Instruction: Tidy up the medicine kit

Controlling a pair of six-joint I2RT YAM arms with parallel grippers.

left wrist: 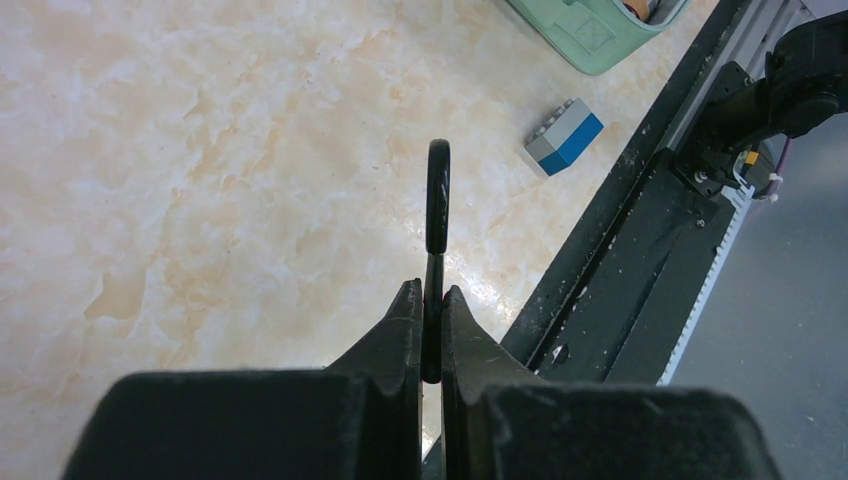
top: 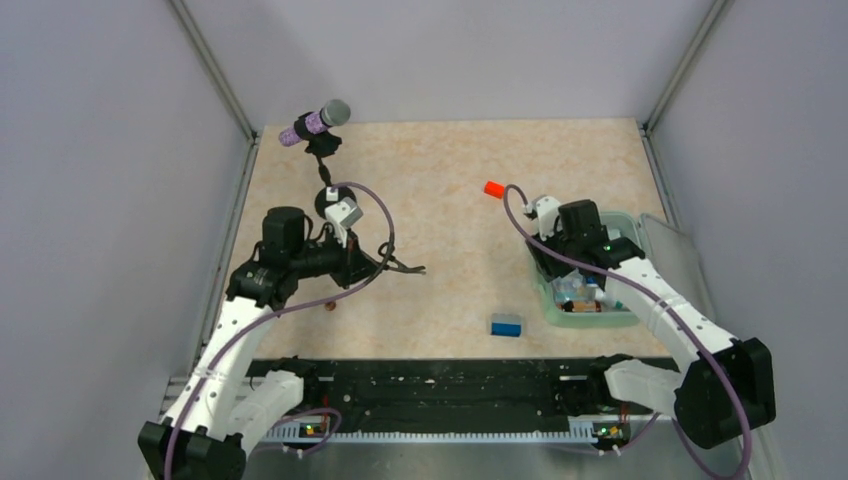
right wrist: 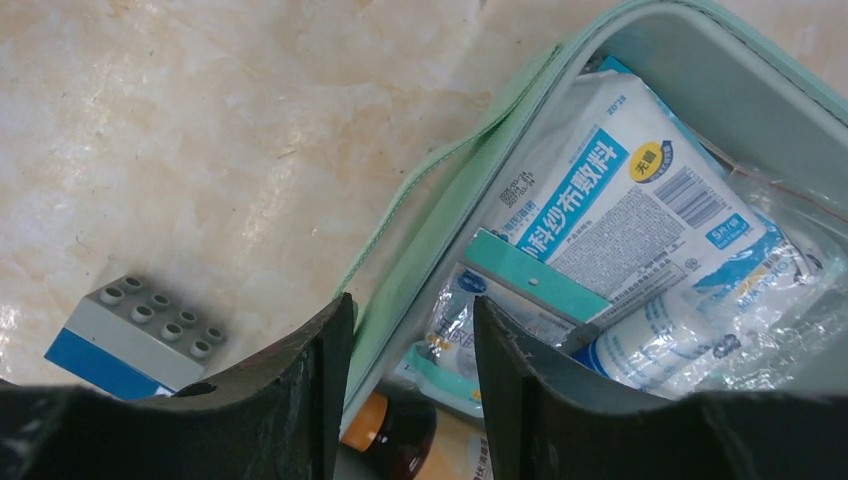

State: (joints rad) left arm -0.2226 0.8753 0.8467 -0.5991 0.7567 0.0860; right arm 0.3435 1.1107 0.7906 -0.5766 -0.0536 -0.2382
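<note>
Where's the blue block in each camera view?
Top external: blue block low centre, just left of the kit.
Left wrist: upper right, below the kit, right of the black loop held by the left gripper.
Right wrist: bottom left, left of the kit.
Shared landmark: the kit.

Pale mint-green medicine kit [right wrist: 430, 250], white packets printed in blue [right wrist: 620, 190], amber bottle with orange cap [right wrist: 388, 440], cream-and-beige marbled table [top: 440, 200], grey-topped blue block [top: 506, 325], orange-red block [top: 493, 188], black looped tool [left wrist: 438, 200], purple cables [top: 389, 222], white arms [top: 655, 300].
</note>
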